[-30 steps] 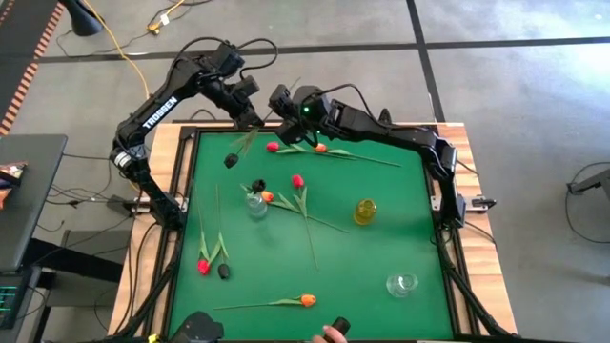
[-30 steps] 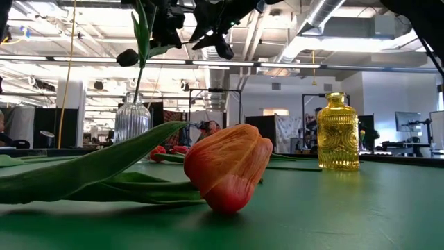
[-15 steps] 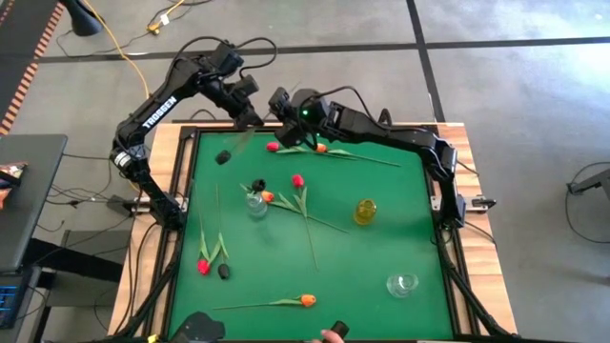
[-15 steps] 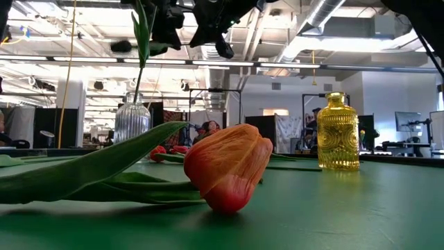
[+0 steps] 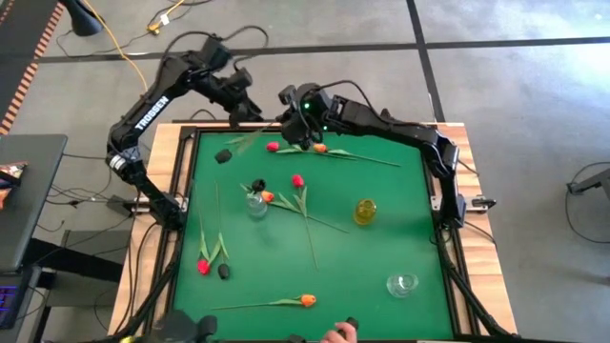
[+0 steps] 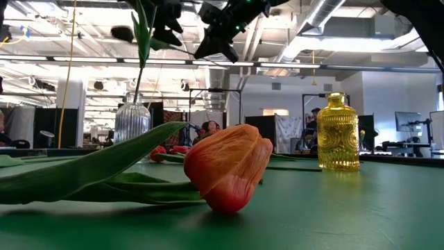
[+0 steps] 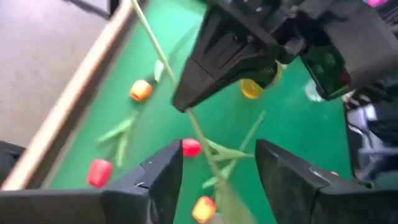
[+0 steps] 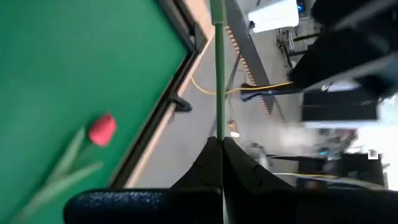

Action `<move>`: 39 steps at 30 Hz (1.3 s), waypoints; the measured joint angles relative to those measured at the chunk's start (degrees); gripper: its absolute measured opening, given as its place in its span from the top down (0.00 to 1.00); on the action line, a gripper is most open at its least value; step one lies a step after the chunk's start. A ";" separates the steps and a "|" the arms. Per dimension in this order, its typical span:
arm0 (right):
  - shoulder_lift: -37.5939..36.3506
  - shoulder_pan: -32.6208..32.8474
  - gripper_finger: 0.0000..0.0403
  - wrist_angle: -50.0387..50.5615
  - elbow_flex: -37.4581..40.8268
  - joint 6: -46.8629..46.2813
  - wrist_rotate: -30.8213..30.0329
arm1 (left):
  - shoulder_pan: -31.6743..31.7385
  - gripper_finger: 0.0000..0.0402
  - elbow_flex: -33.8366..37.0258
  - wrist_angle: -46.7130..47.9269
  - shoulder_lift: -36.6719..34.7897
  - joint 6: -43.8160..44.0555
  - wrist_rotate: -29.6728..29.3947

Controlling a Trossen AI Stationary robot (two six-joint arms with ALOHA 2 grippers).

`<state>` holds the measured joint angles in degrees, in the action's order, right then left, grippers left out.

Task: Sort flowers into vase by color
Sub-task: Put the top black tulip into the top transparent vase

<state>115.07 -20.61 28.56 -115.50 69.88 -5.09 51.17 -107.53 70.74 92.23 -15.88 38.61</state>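
Black tulip [image 5: 223, 156] hangs above the surface's [image 5: 381, 219] far left corner, its stem running up to the right end effector [image 5: 289, 127], which is pinched tight on it. Left end effector [image 5: 250, 112] sits just beside, fingers spread around the same stem but not clamping.

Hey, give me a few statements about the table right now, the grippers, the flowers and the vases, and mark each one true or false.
1. The right gripper has its jaws shut on the stem of the black tulip. True.
2. The left gripper has its jaws clamped shut on that stem too. False: its jaws stand open, one on either side of the stem.
3. The yellow vase holds a red flower. False: no flower shows in it.
4. An orange tulip lies flat on the green mat. True.
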 joint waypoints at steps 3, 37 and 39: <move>-0.04 -1.73 0.96 0.82 0.00 -6.07 3.24 | 2.52 0.49 0.00 -3.05 -2.39 0.10 2.10; -28.14 -4.54 0.96 -71.00 50.35 -68.96 43.68 | 10.16 0.48 48.66 -49.42 -34.28 18.78 9.12; -26.43 -2.83 0.96 -82.60 54.75 -74.73 37.72 | 10.14 0.48 51.05 -51.25 -35.20 20.56 9.18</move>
<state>88.64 -23.43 -54.04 -60.76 -4.85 32.63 61.31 -56.48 19.49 57.03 4.68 47.79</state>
